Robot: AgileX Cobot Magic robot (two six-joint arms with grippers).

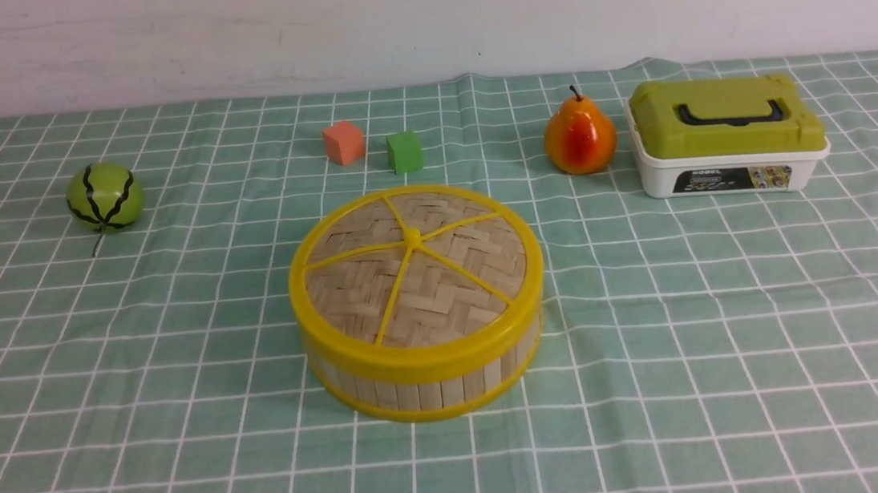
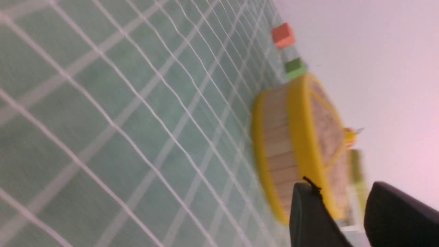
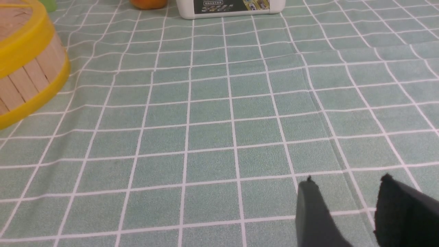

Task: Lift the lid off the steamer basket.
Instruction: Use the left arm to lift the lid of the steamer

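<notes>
On the left of the table (image 1: pixel 211 478), toward the far side, sits a green ball (image 1: pixel 105 196) with black stripes, well apart from everything else; the left tool (image 2: pixel 337 214) shows only in its own wrist view, its fingers parted with a clear gap between them and nothing held; near the middle of the table the round bamboo lid (image 1: pixel 450 278), with its yellow rim, spokes and centre knob, lies flat on top of the steamer basket (image 1: pixel 430 392), whose pale slatted wall and yellow bottom rim show beneath it; beyond the basket, at the far side, stand a coral block (image 1: pixel 344 143) and, just to its right, a green block (image 1: pixel 405 152); farther right is an orange-red pear (image 1: pixel 581 136), upright with a dark stem; near it, at the far right, rests a white box (image 1: pixel 722 175) closed with an olive-green lid (image 1: pixel 724 110) that has a black handle; the right tool (image 3: pixel 353 206), seen only in its wrist view, also has its fingers apart, with nothing between them.
</notes>
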